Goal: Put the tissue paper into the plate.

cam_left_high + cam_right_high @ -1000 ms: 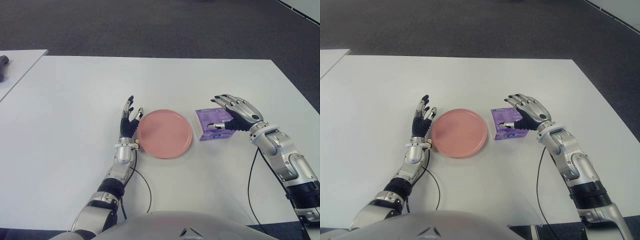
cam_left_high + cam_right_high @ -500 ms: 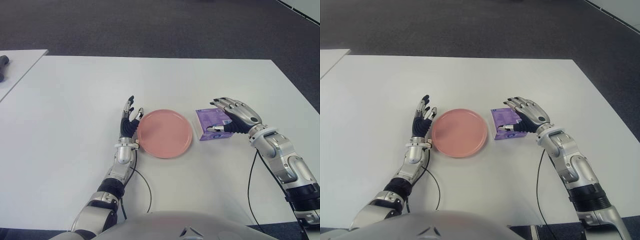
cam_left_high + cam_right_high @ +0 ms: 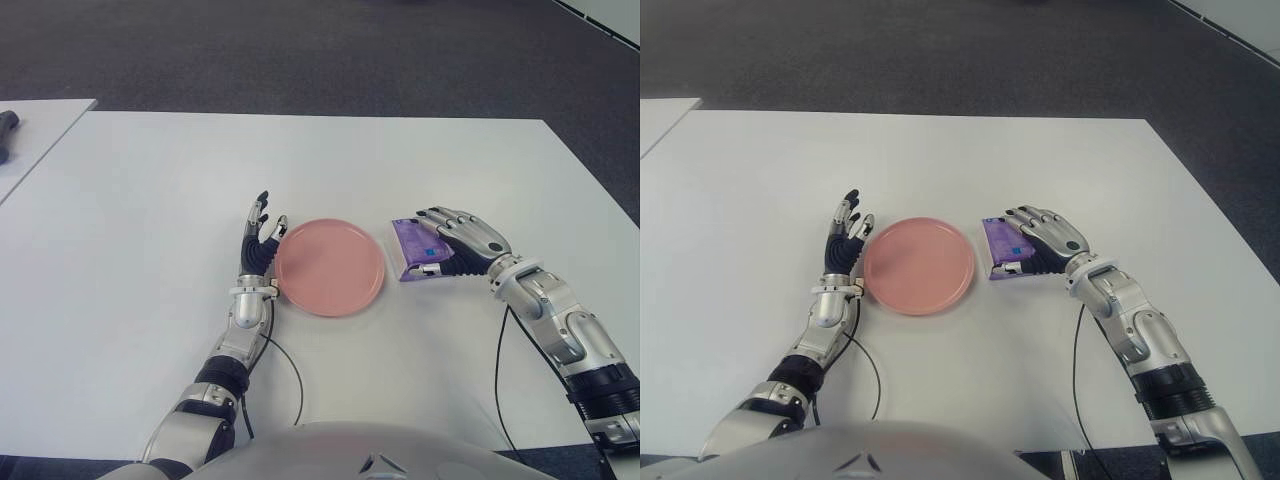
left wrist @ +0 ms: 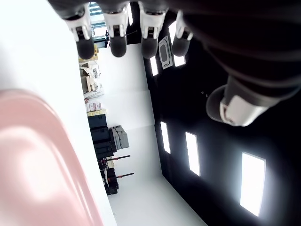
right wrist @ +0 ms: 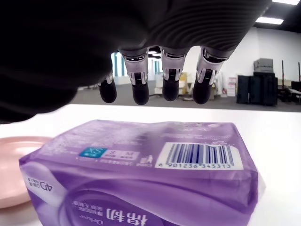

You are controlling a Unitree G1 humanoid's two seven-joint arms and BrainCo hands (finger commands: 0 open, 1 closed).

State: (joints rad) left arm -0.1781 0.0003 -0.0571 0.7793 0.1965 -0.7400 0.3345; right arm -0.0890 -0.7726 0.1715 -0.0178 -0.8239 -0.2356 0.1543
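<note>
At the far left edge of the scene a second white surface (image 3: 40,125) adjoins the main white table (image 3: 150,200), with a small dark object (image 3: 8,122) lying at its outer edge; what that object is cannot be made out. On the main table, the left hand (image 3: 259,240) shows just beside the left rim of the plate, fingers extended and spread, thumb toward the plate, holding nothing; its own wrist view confirms straight, separated fingertips (image 4: 118,44) with the pink rim close by. Whether this hand touches the table or the plate cannot be determined. The pink plate (image 3: 330,267) lies flat near the middle of the table and carries nothing. Just to its right, apart from the rim by a narrow gap, sits the purple tissue paper pack (image 3: 412,242), resting on the table surface, not in the plate. The right hand (image 3: 455,243) is placed over the pack from the right side, palm down, with the fingers reaching across its top and the thumb at the near edge of the pack. In the right wrist view the four fingertips (image 5: 141,89) hang above the top face of the pack with a visible gap, so the hand is uncurled over the pack and a closed grip is not shown. A thin black cable (image 3: 505,350) trails along the table beside the right forearm.
</note>
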